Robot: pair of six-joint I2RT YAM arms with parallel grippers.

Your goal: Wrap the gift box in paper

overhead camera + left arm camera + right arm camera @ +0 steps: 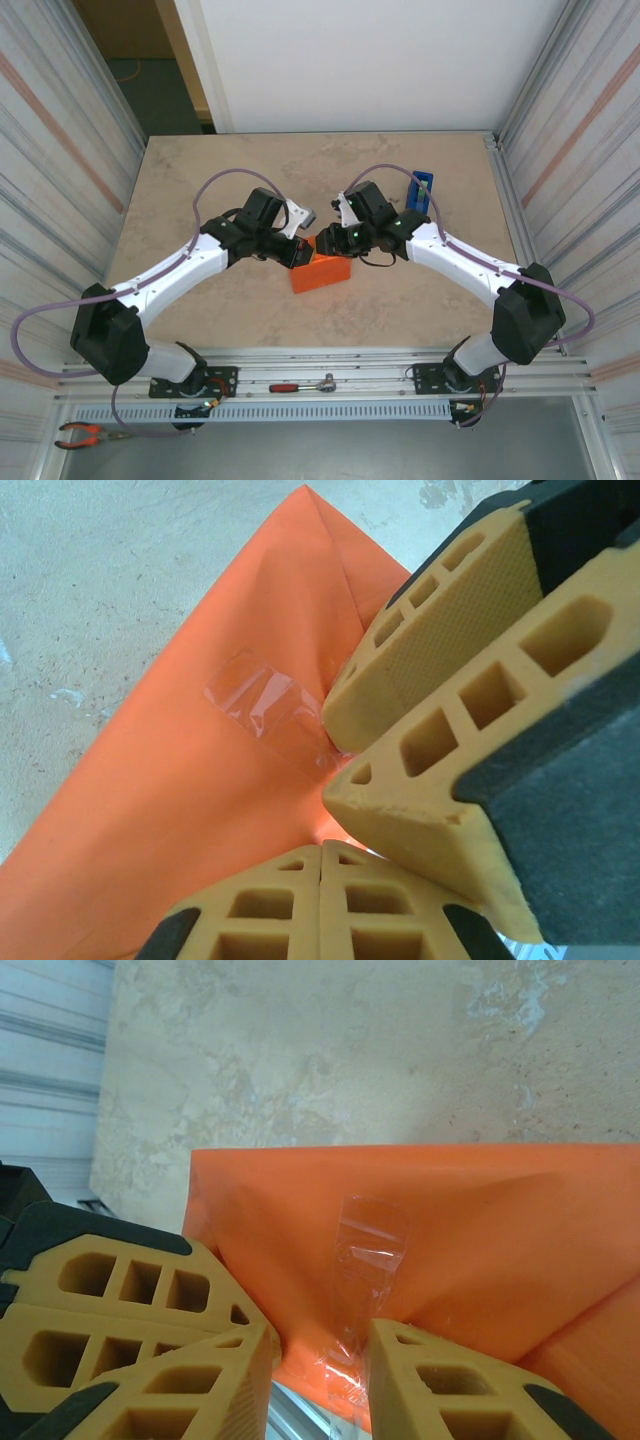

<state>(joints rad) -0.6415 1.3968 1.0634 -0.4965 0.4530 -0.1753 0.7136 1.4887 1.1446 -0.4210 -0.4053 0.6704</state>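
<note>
Two hand tools: orange-handled pliers [85,433] and a red-handled ratchet [300,385] lie at the near edge by the arm bases, well apart.
Left gripper [320,858]: jaws clenched, the yellow fingers [270,910] flat against each other with nothing seen between them, tips right at the paper.
Right gripper [320,1345]: jaws released to a narrow gap; the crumpled lower end of the tape and the paper's edge sit in that gap, and I cannot tell whether they are pinched.
Grippers together: tips meet just beside each other at the parcel's far-left end.
Paper [322,275]: bright orange, folded into a wedge-shaped parcel at the middle of the desk, between the two arms.
Gift box: hidden under the paper.
Clear tape [265,710]: a short wrinkled strip stuck across a fold of the paper.
Desk [230,170]: mottled beige stone-look top.
Tape dispenser [420,192]: blue, beyond the right arm, apart from the parcel.
</note>
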